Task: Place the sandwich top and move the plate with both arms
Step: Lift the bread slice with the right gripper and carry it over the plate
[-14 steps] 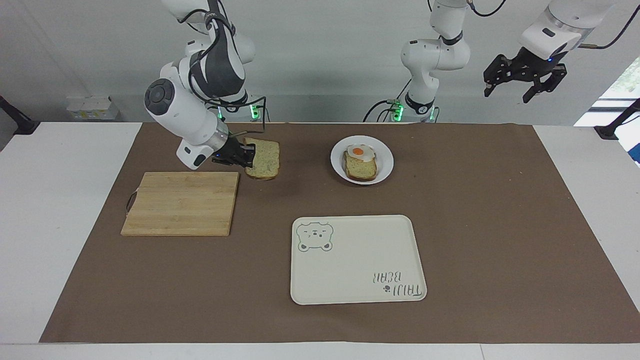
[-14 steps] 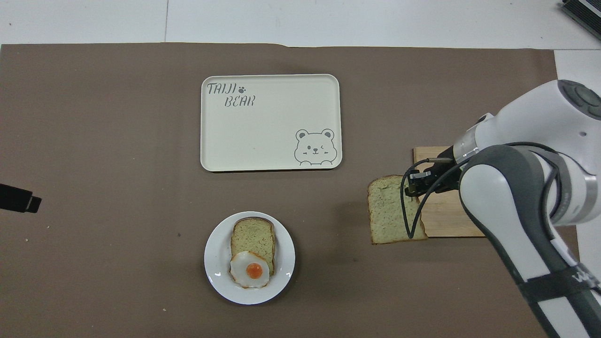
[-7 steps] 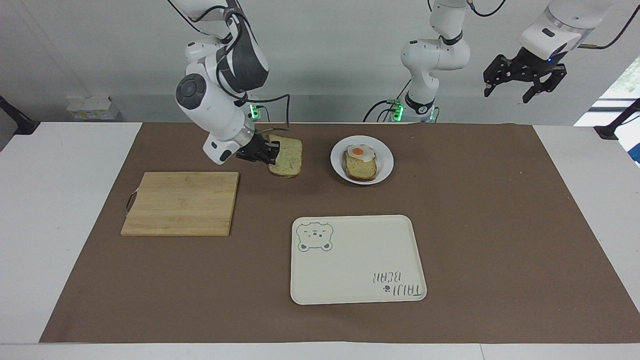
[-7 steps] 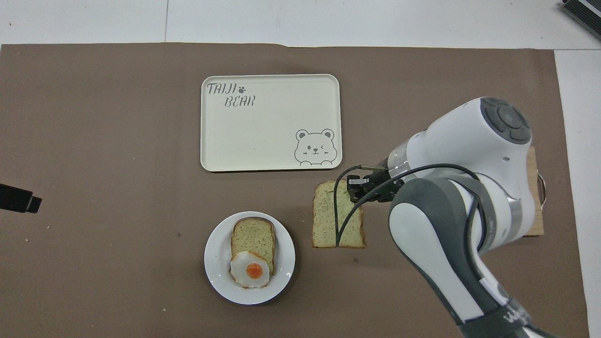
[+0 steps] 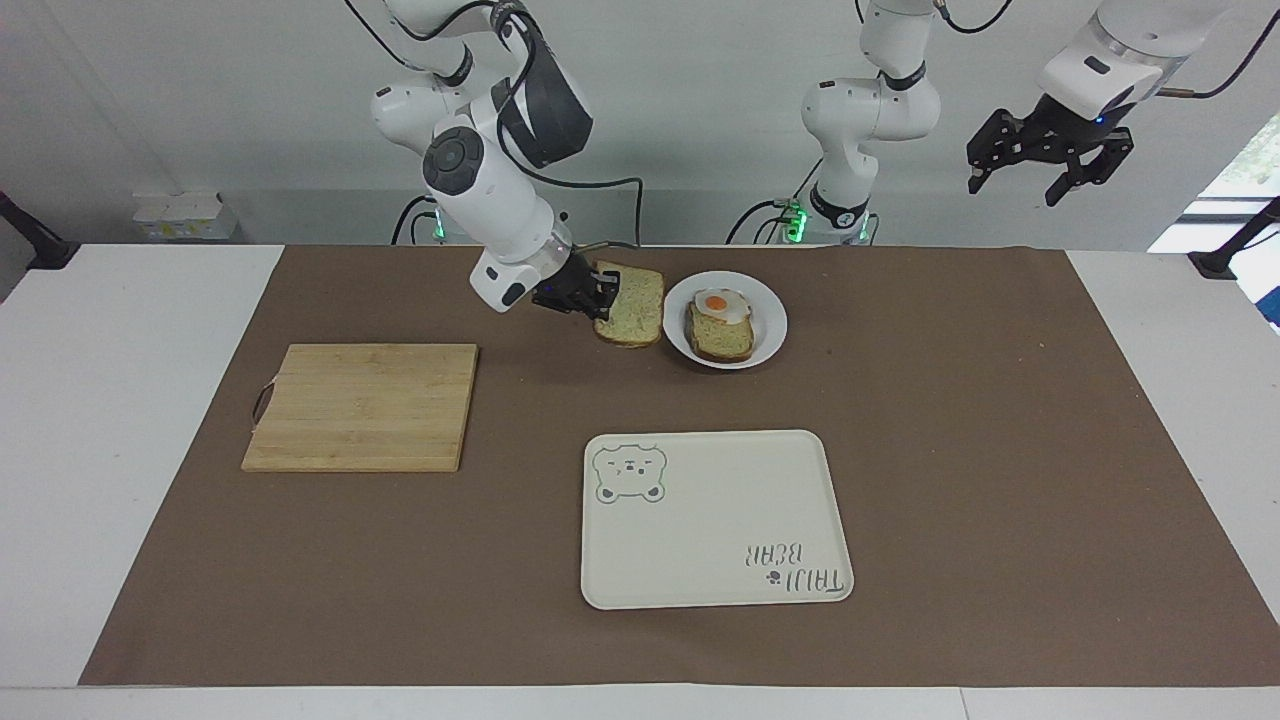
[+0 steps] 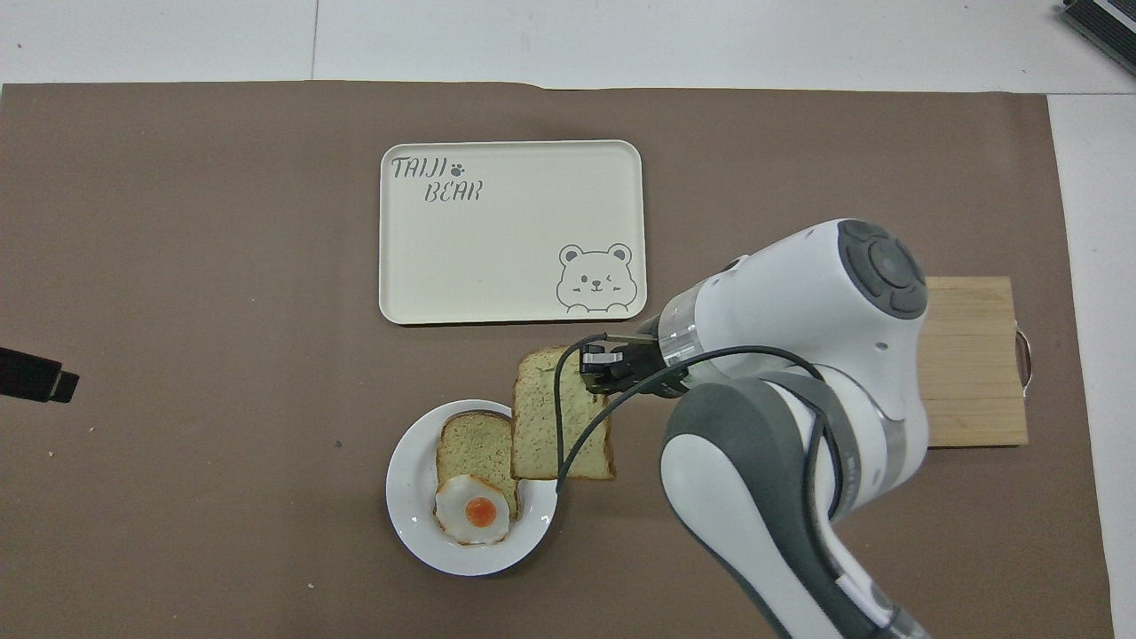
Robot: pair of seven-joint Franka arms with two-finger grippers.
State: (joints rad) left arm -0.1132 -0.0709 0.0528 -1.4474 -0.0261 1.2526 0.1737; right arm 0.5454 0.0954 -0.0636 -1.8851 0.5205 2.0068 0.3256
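Right end effector [image 5: 600,296] clamped on sandwich top [image 5: 632,305], carried in air beside plate [image 5: 771,322], edge overlapping rim in overhead view. Grip point partly hidden by cable and wrist. Plate bearing bread slice [image 5: 722,340] and fried egg [image 5: 721,304]. Cutting board [image 5: 365,406] partly covered from above by right arm. Left end effector [image 5: 1050,155] raised off tabletop [image 5: 1000,420], spread wide, waiting; only black tip visible from above.
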